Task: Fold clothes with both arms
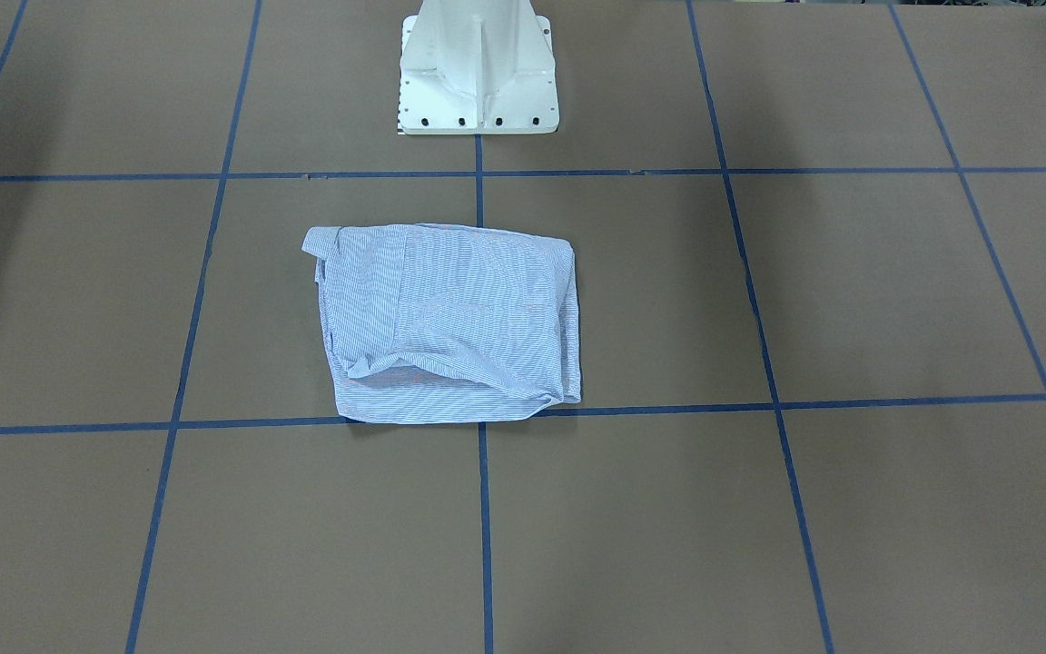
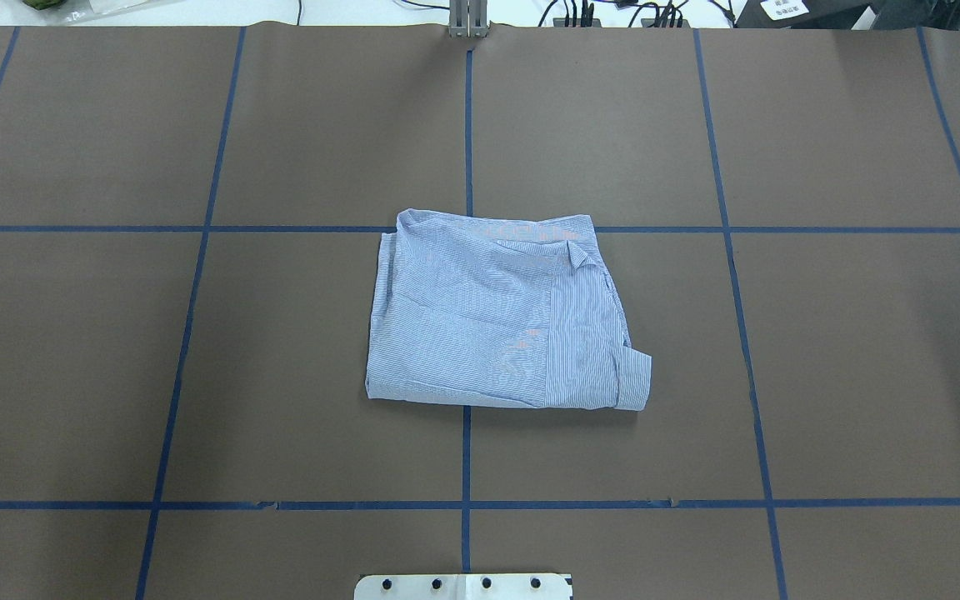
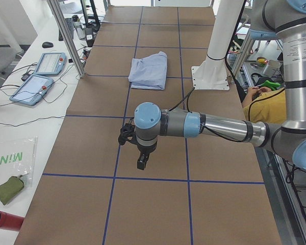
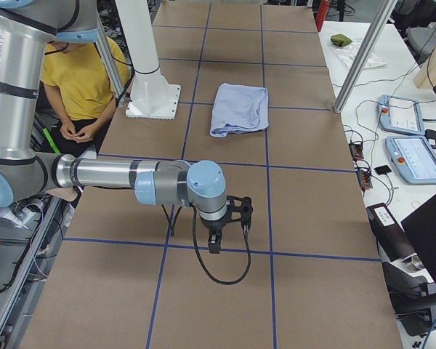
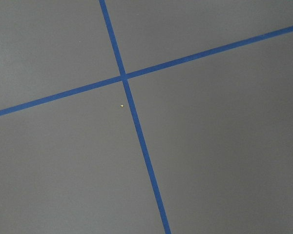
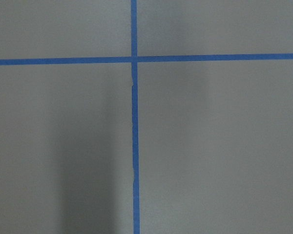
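Our jaws show only in the side views, so we cannot tell how far they stand open; we see nothing in them. The shirt lies folded into a rectangle at the middle of the counter, near the pedestal. The left arm and right arm hover well apart from it, toward opposite ends; we judge the fold done, so they stand clear.

The blue-taped brown table is carrying a folded striped shirt at frame centre and a white pedestal base at bottom centre.
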{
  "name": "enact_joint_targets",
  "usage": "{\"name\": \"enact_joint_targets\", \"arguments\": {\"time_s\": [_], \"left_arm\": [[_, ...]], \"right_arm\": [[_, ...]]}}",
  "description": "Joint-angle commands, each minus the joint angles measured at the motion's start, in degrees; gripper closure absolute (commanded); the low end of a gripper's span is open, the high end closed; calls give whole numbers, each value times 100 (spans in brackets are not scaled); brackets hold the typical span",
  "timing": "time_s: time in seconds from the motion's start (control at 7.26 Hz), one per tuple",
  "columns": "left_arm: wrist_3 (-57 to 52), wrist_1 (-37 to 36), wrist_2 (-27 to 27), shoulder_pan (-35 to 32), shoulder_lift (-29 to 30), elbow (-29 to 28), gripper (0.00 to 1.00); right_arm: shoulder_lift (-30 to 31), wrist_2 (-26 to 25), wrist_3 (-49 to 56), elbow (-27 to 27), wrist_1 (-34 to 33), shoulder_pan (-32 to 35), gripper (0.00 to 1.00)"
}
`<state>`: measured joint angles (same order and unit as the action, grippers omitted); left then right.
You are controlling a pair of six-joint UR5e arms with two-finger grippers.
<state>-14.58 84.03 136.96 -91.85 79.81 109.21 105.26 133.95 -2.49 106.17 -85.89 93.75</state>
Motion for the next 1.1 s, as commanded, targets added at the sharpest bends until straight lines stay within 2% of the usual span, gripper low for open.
{"name": "enact_joint_targets", "arguments": {"time_s": [0.0,0.28,0.41,0.96], "left_arm": [[35,35,-11,-52,-44,-162,0],[-1,44,-133,-70,-35,-242,0],[-1,52,-491,-44,-9,-294,0],[26,70,-503,-52,0,-277,0]], "right_arm": [[30,9,-6,9,73,-6,0],[30,9,3,9,73,-6,0],[30,9,3,18,73,-6,0],[21,9,-5,18,73,-6,0]]}}
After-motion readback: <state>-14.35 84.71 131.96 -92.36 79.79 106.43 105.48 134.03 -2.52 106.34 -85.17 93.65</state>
